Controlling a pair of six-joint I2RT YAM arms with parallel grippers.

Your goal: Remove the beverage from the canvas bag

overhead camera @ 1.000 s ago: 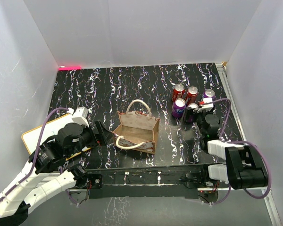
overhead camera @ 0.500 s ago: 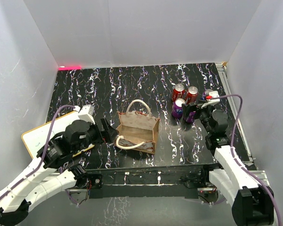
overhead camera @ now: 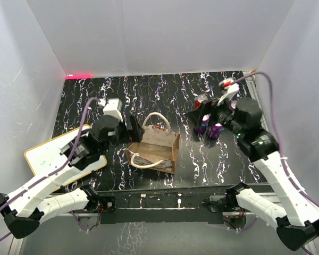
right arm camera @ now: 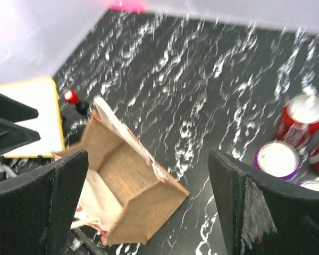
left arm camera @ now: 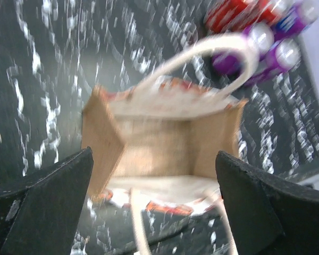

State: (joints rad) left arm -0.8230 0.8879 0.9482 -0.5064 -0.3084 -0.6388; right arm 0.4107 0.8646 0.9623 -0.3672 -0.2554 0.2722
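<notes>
While the canvas bag (overhead camera: pixel 154 149) stands upright, mouth open, mid-bench (overhead camera: pixel 165 90), the left end effector (left arm camera: pixel 154 154) hangs just beside its left wall, fingers spread wide, holding nothing. Beverage cans (right arm camera: pixel 278 159) stand together further right, below the right end effector (right arm camera: pixel 148 154), which is also spread and holds nothing.

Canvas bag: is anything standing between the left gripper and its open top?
Nothing visible does. The left gripper hovers open by the left edge of the canvas bag, and the left wrist view looks straight into the mouth. One rope handle arches over the far side; the other droops outside the near wall.
</notes>
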